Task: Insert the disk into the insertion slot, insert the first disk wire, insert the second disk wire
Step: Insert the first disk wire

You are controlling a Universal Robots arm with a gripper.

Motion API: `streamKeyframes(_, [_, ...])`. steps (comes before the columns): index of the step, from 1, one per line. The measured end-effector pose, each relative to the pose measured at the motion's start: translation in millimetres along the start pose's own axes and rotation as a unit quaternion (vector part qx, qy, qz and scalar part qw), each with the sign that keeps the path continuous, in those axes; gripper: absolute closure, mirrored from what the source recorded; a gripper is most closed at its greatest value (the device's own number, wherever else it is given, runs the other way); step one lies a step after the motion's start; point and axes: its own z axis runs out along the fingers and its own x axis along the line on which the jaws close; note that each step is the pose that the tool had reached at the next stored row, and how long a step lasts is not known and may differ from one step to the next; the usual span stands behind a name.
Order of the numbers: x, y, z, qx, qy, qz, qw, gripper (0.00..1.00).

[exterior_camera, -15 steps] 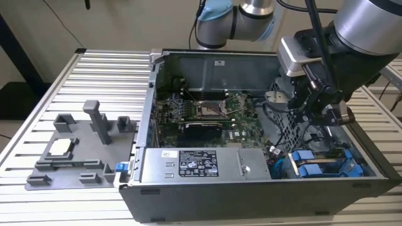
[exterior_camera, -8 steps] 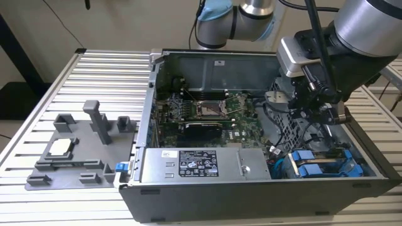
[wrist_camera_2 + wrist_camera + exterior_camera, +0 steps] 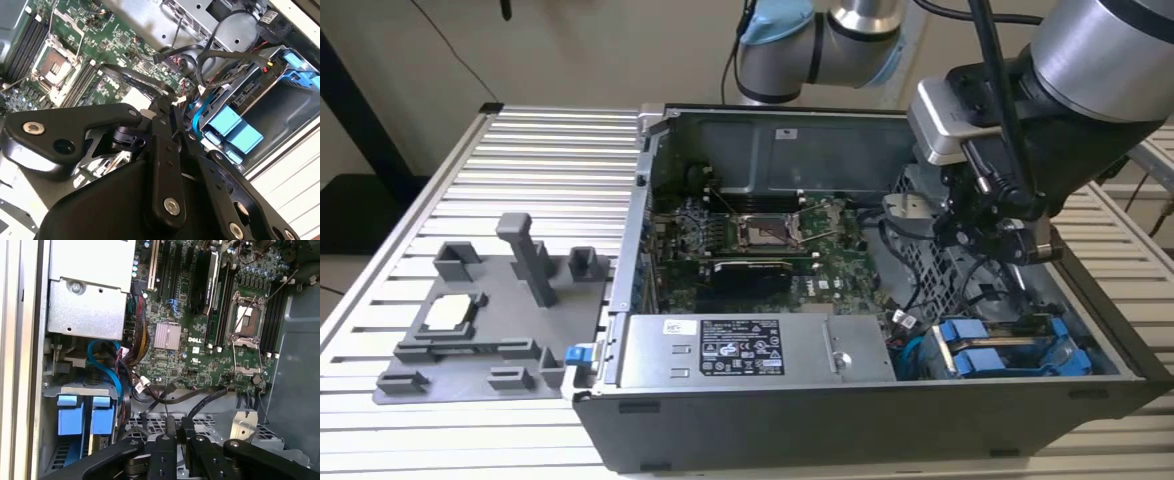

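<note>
Two blue-handled carriers (image 3: 983,350) sit side by side in the drive bay at the case's front corner, on the exterior view's right. I cannot tell which one holds the disk. Both wrist views show them (image 3: 85,416) (image 3: 235,131) pushed in. My gripper (image 3: 1003,243) hangs inside the case, above and behind the bay. Its fingers (image 3: 169,432) stand close together, shut on the end of a flat black disk wire (image 3: 207,399) that runs back over the motherboard. The same wire (image 3: 131,76) leads to the fingers in the second wrist view. A blue wire (image 3: 106,369) loops down toward the carriers.
The open computer case (image 3: 854,425) lies on a slatted metal table (image 3: 534,160). Inside are the motherboard (image 3: 747,235), a power supply (image 3: 740,352) at the front and a drive cage (image 3: 927,265) with loose cables. A grey fixture plate (image 3: 480,310) lies at the exterior view's left.
</note>
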Motion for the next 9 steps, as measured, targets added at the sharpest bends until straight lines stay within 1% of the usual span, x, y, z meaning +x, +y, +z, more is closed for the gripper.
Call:
streamKeyframes(2, [0.1,0.0,0.0,0.0002,-0.0014,0.000,1.0000,0.82])
streamKeyframes(4, [0.1,0.0,0.0,0.0002,-0.0016,0.000,1.0000,0.82])
streamKeyframes(5, [0.2,0.0,0.0,0.0002,-0.0017,0.000,1.0000,0.84])
streamKeyframes(6, [0.3,0.0,0.0,0.0002,-0.0016,0.000,1.0000,0.90])
streamKeyframes(9, [0.3,0.1,0.0,0.0002,-0.0016,0.000,1.0000,0.89])
